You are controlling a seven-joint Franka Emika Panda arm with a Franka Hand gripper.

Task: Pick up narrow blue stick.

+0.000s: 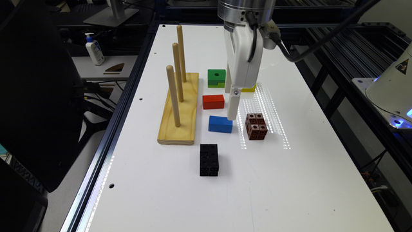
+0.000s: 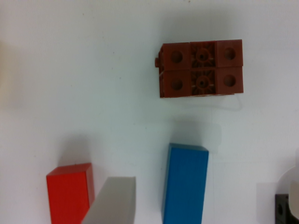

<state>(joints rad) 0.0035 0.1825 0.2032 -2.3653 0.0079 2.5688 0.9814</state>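
arm upright, fingers (image 1: 232, 111) well above narrow blue stick (image 1: 220, 124).

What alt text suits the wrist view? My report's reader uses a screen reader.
A narrow blue stick lies on a white table, with a red block beside it and a grey pincer finger between them. A brown studded block sits apart.

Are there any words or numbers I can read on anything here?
No words or numbers can be read.
Pump bottle: its white label has print, too small and blurred to read.
Robot base: a yellow triangle warning sign, its symbol too small to make out.
Blue stick, red block, green block, brown cube, black block: no writing.
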